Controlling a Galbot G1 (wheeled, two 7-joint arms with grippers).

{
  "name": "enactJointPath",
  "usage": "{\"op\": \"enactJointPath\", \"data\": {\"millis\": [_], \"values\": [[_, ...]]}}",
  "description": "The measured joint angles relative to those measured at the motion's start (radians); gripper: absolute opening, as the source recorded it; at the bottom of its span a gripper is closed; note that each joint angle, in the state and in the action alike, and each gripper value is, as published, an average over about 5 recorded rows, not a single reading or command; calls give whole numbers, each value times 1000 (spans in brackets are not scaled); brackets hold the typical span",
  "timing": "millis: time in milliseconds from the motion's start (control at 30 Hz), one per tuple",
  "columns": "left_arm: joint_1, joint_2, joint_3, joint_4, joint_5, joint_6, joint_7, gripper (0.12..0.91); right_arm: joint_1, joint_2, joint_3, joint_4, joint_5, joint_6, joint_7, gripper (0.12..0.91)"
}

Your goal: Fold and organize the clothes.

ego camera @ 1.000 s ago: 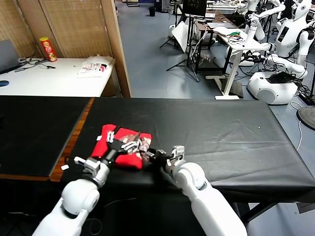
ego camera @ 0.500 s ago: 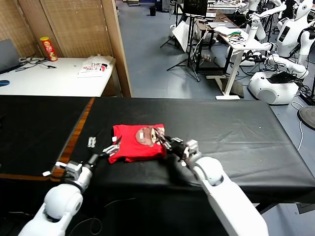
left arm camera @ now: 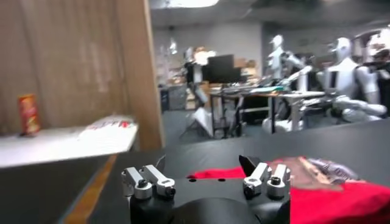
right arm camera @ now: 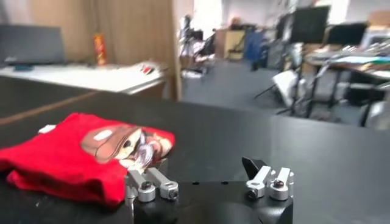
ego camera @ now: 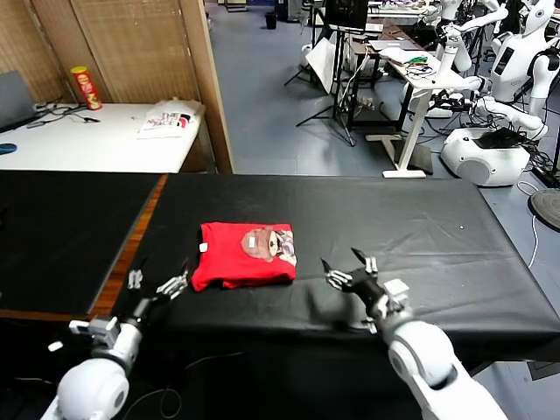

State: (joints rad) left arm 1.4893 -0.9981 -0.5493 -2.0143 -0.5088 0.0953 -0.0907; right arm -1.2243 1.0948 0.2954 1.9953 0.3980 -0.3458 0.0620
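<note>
Folded red T-shirt [ego camera: 245,255] flat on black tabletop [ego camera: 420,227], print up; left gripper [ego camera: 157,286] and right gripper [ego camera: 349,266] both spread, empty, beside it; advisable: withdraw without snagging edges.

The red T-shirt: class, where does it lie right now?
In the head view, the folded red T-shirt lies on the black table, between the left gripper and right gripper.
</note>
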Motion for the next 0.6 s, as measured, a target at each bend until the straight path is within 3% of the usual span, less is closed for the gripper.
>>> {"op": "enactJointPath", "data": {"millis": [200,400,600], "values": [[109,6,-35,-100,-45,46,-30,798,-207,13,91,129,-81,111,48,798],[227,-12,-62,-161,-25,17,-53,798,-398,33,149,233,-178,201,92,798],[336,-32,-95,-200,-9,-11,-86,798,-547,57,168,314,-234,231,146,798]]}}
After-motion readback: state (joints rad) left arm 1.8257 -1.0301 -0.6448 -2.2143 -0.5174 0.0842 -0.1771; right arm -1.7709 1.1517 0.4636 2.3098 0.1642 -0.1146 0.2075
